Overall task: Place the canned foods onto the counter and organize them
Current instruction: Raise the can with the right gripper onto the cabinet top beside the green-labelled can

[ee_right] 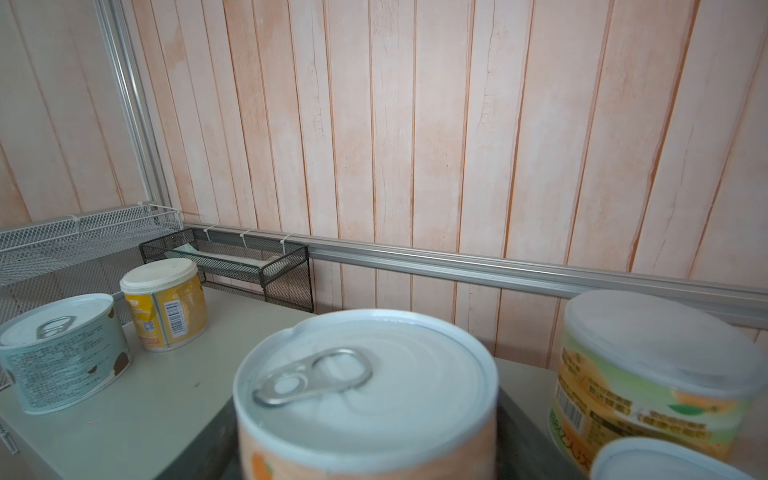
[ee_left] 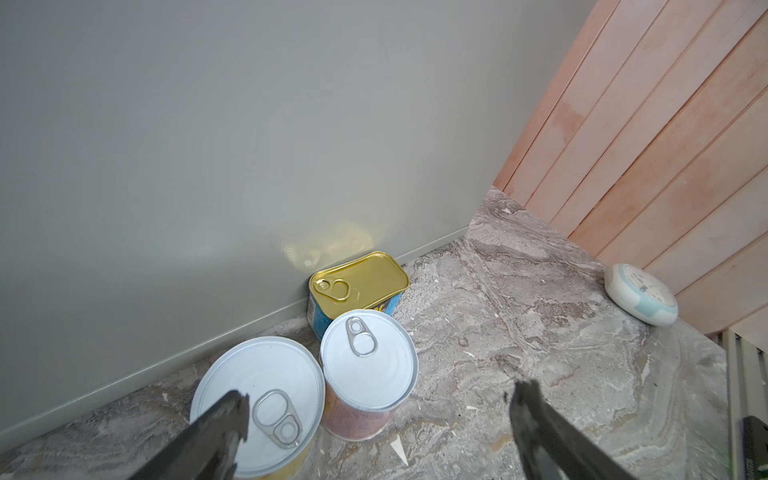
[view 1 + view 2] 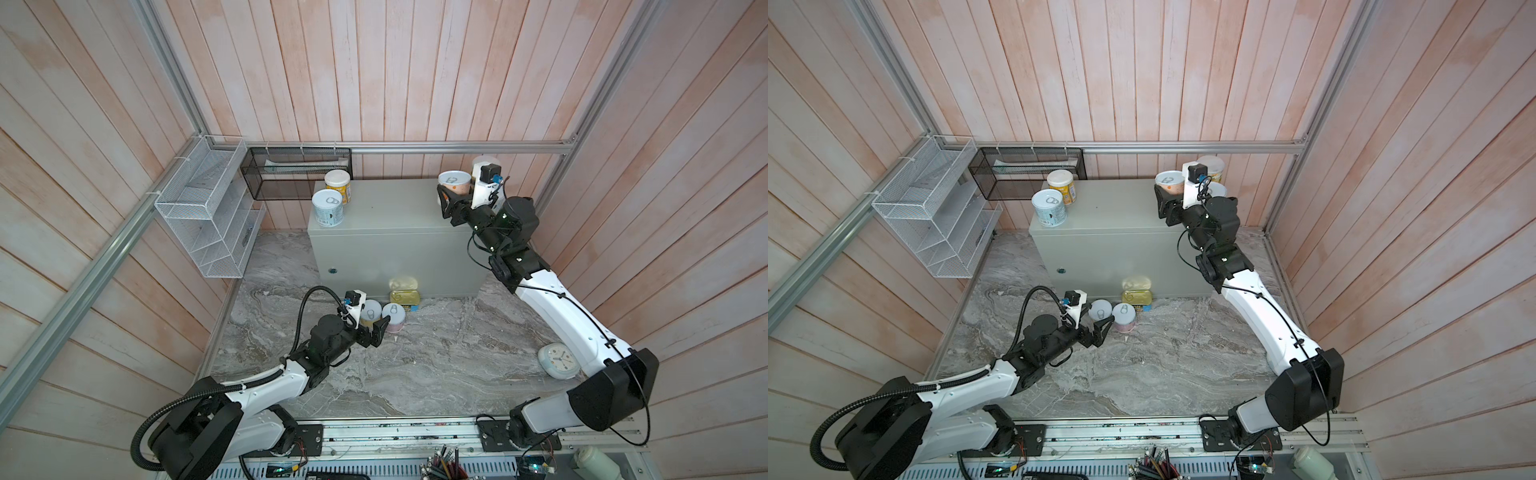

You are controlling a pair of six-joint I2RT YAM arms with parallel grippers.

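My right gripper (image 3: 455,194) is shut on an orange-labelled can (image 3: 454,183) (image 1: 365,386) over the right rear of the grey counter (image 3: 390,208). Beside it stand a green-and-orange can (image 1: 648,374) and another can (image 1: 656,461). At the counter's left end are a yellow can (image 3: 338,185) and a pale blue can (image 3: 328,208). On the marble in front of the counter are a yellow can (image 2: 257,399), a pink can (image 2: 368,365) and a gold tin (image 2: 357,280). My left gripper (image 2: 381,395) is open above them, one finger over the yellow can's top.
A white wire basket (image 3: 208,208) and a black mesh basket (image 3: 297,172) hang on the walls left of the counter. A pale round clock (image 3: 558,360) lies on the marble near the right arm. Wooden walls close in on three sides.
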